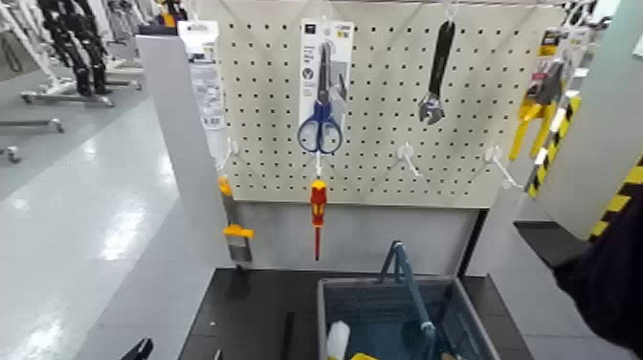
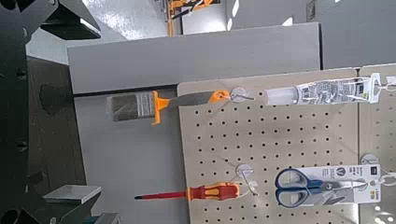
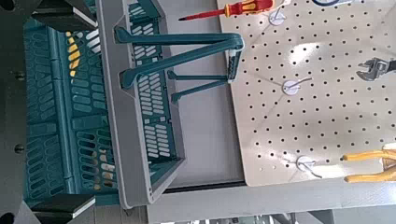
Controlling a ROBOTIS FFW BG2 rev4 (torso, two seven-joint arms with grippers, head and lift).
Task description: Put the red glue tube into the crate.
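The white glue tube point(image 2: 318, 92) hangs in its clear pack from a hook on the white pegboard point(image 2: 280, 140); in the left wrist view it sits in the upper right of the frame, and in the head view the same pack point(image 1: 204, 72) hangs at the pegboard's upper left corner, beside a grey post point(image 1: 182, 144). Nothing touches it. The crate point(image 1: 402, 321) stands on the dark shelf point(image 1: 249, 306) at the lower middle of the head view, its blue-grey handle point(image 1: 402, 273) raised, with a white cylinder point(image 1: 338, 340) and something yellow inside. In the right wrist view the crate point(image 3: 103, 112) fills the left half of the frame, the handle point(image 3: 187, 61) reaching toward the board.

Outward along the board in the head view: carded scissors point(image 1: 323, 96) with blue grips at upper centre, a red-and-yellow screwdriver point(image 1: 317, 215) just below them, an adjustable wrench point(image 1: 435, 77) further right, and yellow-handled pliers point(image 1: 536, 110) near the right edge. An orange-handled brush point(image 1: 236, 239) hangs at the post's lower end.

The left gripper point(image 1: 144, 349) shows only as dark tips at the bottom left edge of the head view, well apart from the tube; it is open. The right gripper is out of sight in the head view; the right wrist view shows dark parts along its left edge, fingers spread and holding nothing, close beside the crate
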